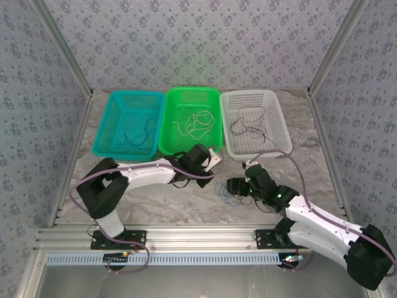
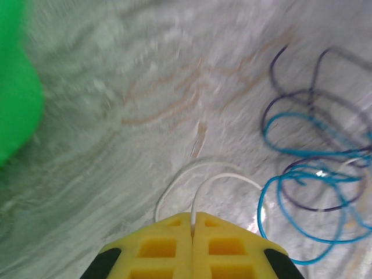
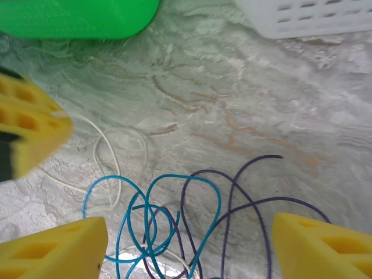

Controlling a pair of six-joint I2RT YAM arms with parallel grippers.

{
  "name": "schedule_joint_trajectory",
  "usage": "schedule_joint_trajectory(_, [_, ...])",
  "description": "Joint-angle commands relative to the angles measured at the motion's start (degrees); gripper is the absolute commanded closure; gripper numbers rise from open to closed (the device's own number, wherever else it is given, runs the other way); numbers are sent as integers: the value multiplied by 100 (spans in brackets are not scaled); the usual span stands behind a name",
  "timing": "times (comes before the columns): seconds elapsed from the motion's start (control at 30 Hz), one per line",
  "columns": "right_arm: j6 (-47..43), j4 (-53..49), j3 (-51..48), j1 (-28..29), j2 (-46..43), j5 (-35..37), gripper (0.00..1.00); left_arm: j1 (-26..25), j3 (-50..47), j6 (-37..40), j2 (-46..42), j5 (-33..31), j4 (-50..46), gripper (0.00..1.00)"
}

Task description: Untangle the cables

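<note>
Cables (image 1: 227, 194): a loose tangle of thin loops on the marbled table (image 1: 155, 200), near the middle, on the near side of the green basket (image 1: 192, 90); it has no single long axis.
White cable (image 2: 226, 176): arches away from the left gripper's tips.
Left gripper (image 2: 192, 220): yellow ribbed fingers pressed together, pinching the white cable; the arm reaches right, low.
Right gripper (image 3: 186, 250): fingers spread wide over the blue cable (image 3: 180, 176) and the purple cable (image 3: 200, 171).

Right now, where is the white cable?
In the left wrist view, the white cable is pinched in the shut left gripper, its loop lying on the table beside the blue cable.
</note>
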Motion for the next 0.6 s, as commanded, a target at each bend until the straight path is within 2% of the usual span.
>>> schedule_joint_trajectory(0.0, [120,674,-20,304,387,173,19,-45,265,-104,-607,-79,-117,100])
schedule_joint_trajectory(0.13, [76,1192,129,666,887,502,12,-39,217,-292,-1024,-50,-84,100])
schedule_joint_trajectory(0.3, [79,1483,270,813,1179,896,11,-45,174,-429,-1393,-16,-127,100])
schedule_joint_trajectory(0.47, [173,1626,238,762,1327,873,11,-43,110,-588,-1874,-387,-136,100])
schedule_joint_trajectory(0.57, [199,1661,277,760,1572,703,17,-42,200,-560,-2152,-697,-163,100])
